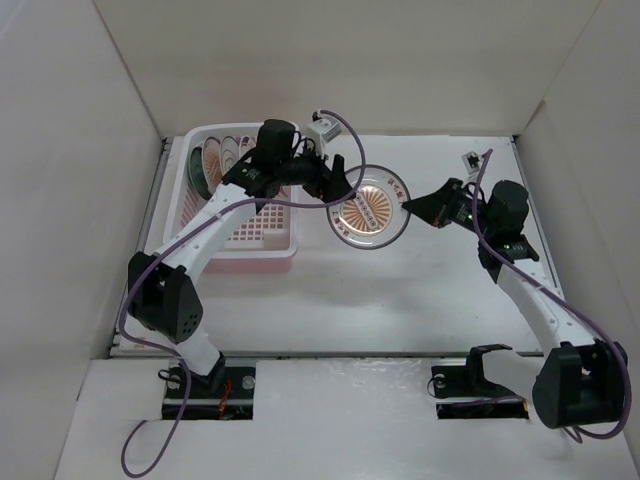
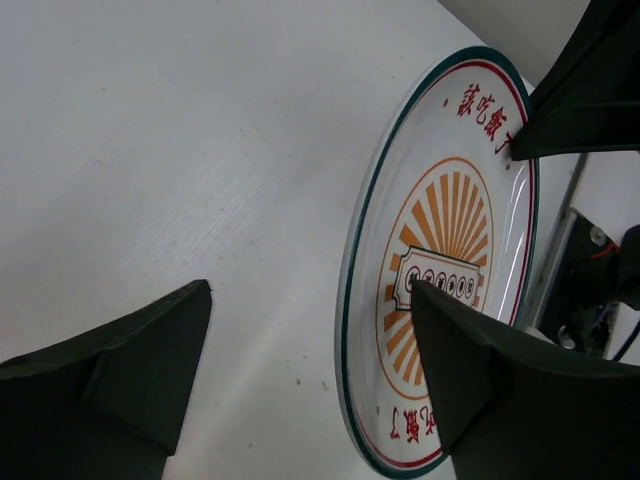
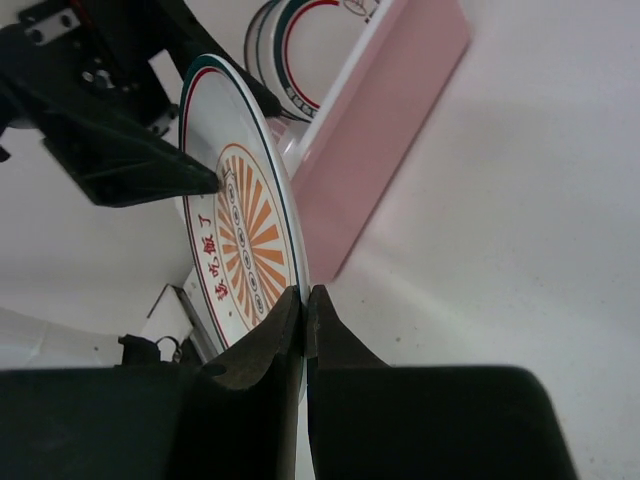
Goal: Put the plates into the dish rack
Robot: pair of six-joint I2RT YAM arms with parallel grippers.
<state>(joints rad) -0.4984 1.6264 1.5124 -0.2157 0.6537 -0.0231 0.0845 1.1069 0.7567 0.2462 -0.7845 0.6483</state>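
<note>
A white plate with an orange sunburst centre (image 1: pixel 368 212) is held off the table, right of the pink dish rack (image 1: pixel 262 238). My right gripper (image 1: pixel 408 206) is shut on its right rim, seen in the right wrist view (image 3: pixel 303 297) pinching the plate (image 3: pixel 245 225). My left gripper (image 1: pixel 338 186) is open at the plate's left side. In the left wrist view the gripper (image 2: pixel 310 292) straddles the rim of the plate (image 2: pixel 450 230), one finger over its face. Other plates (image 1: pixel 215 160) stand upright in the rack's far end, also visible in the right wrist view (image 3: pixel 312 45).
White walls enclose the table on the left, back and right. The rack's pink side (image 3: pixel 390 120) is close to the left of the held plate. The left arm reaches over the rack. Bare table (image 1: pixel 400 290) lies in front of the plate.
</note>
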